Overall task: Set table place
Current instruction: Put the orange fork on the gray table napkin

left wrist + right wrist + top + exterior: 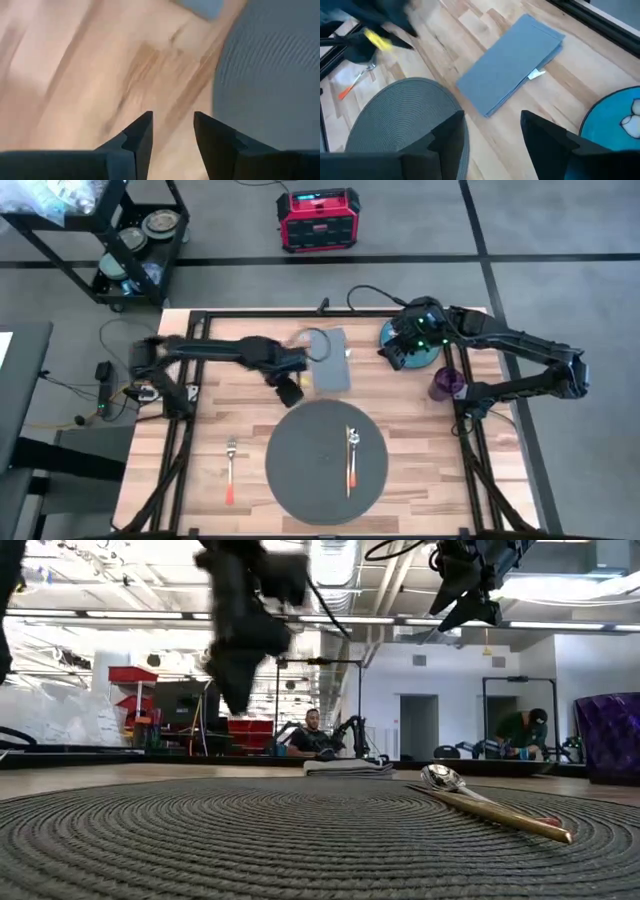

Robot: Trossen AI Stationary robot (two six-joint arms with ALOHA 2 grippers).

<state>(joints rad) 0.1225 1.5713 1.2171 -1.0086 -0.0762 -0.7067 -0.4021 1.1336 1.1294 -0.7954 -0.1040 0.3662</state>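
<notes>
**High view: fork grasp next, with a spoon lying in the plate's landing spot**

Left gripper point(172, 117): open, empty, hanging over bare light wood plank table point(430, 470). Just ahead of its fingertips, the edge of the large round dark grey woven placemat point(325, 490); just behind it, the folded rectangular grey cloth napkin point(330, 365).

Right gripper point(492, 116): jaws apart, holding nothing, poised above the round teal plate point(612, 125), which sits just beneath and beside the fingertips. Placemat well apart from this gripper, across the table past the napkin.

Probably the fork first, then the plate. To do both well:

- Lower straight onto the plate's near rim and pinch the lip, not the face.
- Lift level and clear the napkin on the way over.
- Mind the dark purple faceted cup point(445, 383) standing near the right arm's elbow side.
- Note the orange-handled metal spoon point(352, 455) lying on the placemat, right of centre; set the plate down beside it, or shift the spoon off first, since a plate resting on it would likely rock.
- Pick up the orange-tipped metal fork point(231, 470) with the left gripper; it lies well apart from both grippers.
</notes>
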